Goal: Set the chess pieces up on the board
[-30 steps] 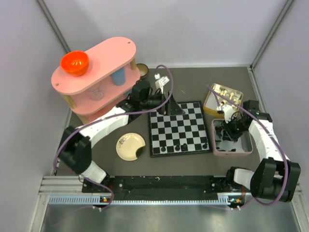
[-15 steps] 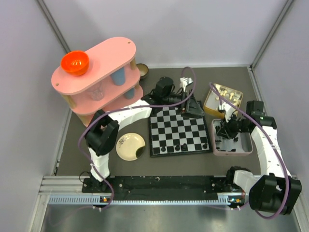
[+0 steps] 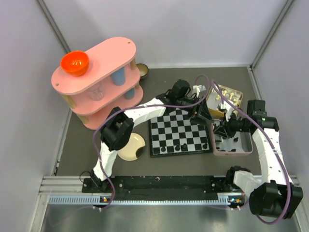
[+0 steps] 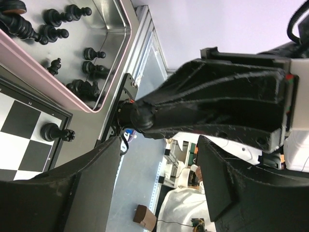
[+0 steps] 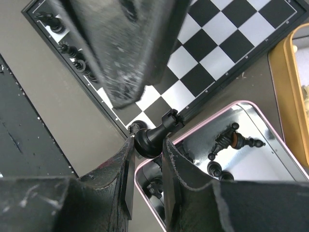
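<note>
Nearest the arm bases, a round cream plate (image 3: 126, 145) is seen just left of the board (image 3: 179, 126). The board is laid flat mid-table, and a handful of black chess pieces (image 3: 177, 146) are stood along its near row. Right up against the board's right side, a pink tin (image 3: 245, 151) is parked, with more black pieces scattered loose inside.

The right gripper (image 5: 147, 146) is held over the tin's board-side edge. Its fingers are pinched on a black chessman (image 5: 157, 132), which is gripped at its wider end, with the crowned end stuck out toward the board's corner. What piece it is can't really be told.

A bit further back, the left gripper (image 4: 158, 141) is hung around the board's far right corner. Its fingers are spread wide and nothing is caught between them.

Behind that, a gold tin (image 3: 231, 88) holding cream pieces is set near the back right. Way over on the far left, a pink three-tier shelf (image 3: 104, 58) is topped with an orange bowl (image 3: 74, 63).
</note>
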You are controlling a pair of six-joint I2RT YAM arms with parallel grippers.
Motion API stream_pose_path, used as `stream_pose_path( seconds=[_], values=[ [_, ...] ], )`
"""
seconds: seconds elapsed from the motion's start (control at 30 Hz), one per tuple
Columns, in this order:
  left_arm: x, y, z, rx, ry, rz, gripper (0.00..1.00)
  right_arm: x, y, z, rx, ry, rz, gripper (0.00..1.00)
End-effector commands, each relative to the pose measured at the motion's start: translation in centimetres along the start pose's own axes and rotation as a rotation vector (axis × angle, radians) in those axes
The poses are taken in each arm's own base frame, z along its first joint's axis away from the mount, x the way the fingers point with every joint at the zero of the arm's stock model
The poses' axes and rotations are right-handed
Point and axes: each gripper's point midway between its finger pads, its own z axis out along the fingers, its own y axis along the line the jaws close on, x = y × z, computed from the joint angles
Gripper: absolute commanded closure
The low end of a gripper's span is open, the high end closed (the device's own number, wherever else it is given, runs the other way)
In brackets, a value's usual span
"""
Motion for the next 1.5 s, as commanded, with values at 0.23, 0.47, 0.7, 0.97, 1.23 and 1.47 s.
stream_pose_path(
  seconds=[0.23,0.47,0.7,0.97,1.23,1.47],
  values=[
    [0.8,-1.4,1.0,0.036,0.082,0.001,0.37,-3.2,2.1,-0.9,-0.038,-0.071,-0.162,0.85],
    [1.2,-2.6,1.2,0.086,0.122,0.010,0.45,-3.3,2.6,-0.7,-0.054,-0.063,-0.196,0.85],
    [1.8,-2.8,1.4,0.107,0.156,0.005,0.56,-3.5,2.7,-0.7,-0.058,-0.067,-0.205,0.85],
    [1.6,-2.6,1.6,0.107,0.154,-0.002,0.61,-3.5,3.2,-0.6,-0.072,-0.065,-0.218,0.85],
    [1.6,-2.7,1.6,0.109,0.156,-0.001,0.73,-3.1,3.9,-0.2,-0.096,-0.048,-0.236,0.85],
    [1.4,-2.4,1.4,0.102,0.144,-0.008,1.00,-2.9,4.0,-0.2,-0.094,-0.045,-0.232,0.82]
  ],
)
